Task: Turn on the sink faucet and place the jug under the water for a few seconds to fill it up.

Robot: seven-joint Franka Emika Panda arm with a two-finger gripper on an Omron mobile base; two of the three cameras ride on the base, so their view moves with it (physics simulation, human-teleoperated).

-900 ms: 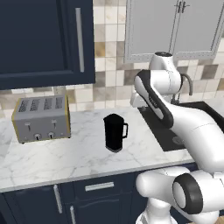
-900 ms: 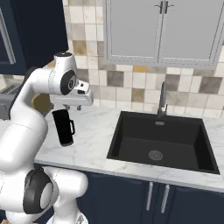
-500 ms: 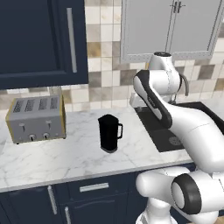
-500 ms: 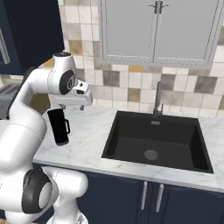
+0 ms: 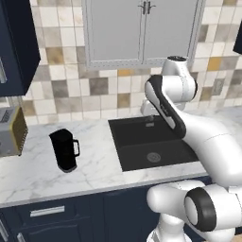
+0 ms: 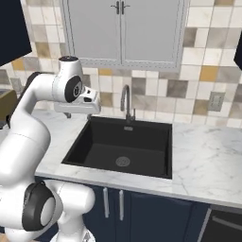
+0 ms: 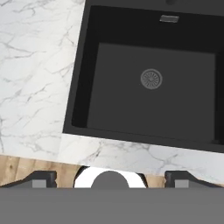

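On the left base view, the jug (image 5: 64, 150) stands upright on the white marble counter (image 5: 33, 172), well to the left of the sink (image 5: 151, 142), its loop handle turned toward the basin. A toaster (image 5: 12, 131) sits at the left edge, beyond the jug and apart from it. The white arm (image 5: 189, 127) rises at the right and bends over the sink's right side, covering the faucet.

From the right base view, the sink faucet (image 6: 125, 101) stands behind the basin (image 6: 120, 146), its arched spout curving over the black bowl, and the round drain (image 6: 123, 161) shows on the floor. The arm's hand hangs above the sink's left rim.

Seen from the hand view, the camera looks down into the sink (image 7: 148, 87), with marble to its left. The gripper (image 7: 109, 178) has its two dark fingertips (image 7: 43, 178) set wide apart at the bottom, with nothing between them.
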